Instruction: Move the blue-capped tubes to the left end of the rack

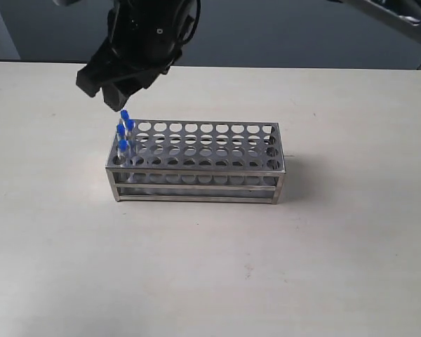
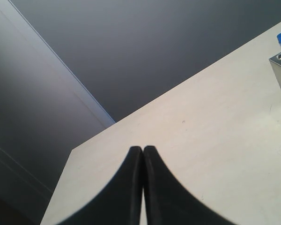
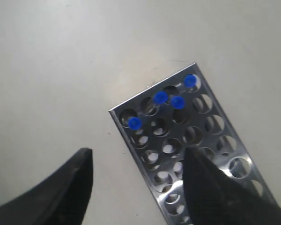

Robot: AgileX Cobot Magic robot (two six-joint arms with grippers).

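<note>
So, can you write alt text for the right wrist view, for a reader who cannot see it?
Four blue-capped tubes stand in holes at one end of a shiny steel rack on a pale table, seen from above. The right gripper hangs open over them, its dark fingers empty.

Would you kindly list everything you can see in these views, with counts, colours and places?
Slim clear tubes with bright blue caps: four, clear with blue caps, standing in holes at the rack's left end.
Shiny perforated steel test-tube rack: one, silver, middle of the table.
Pale flat table: one, off-white, under the rack.
Wall: one, dark grey, behind the table.
Right gripper: one, black, open, above the rack's left end.
Left gripper: one, black, shut, over bare table, away from the rack.
</note>
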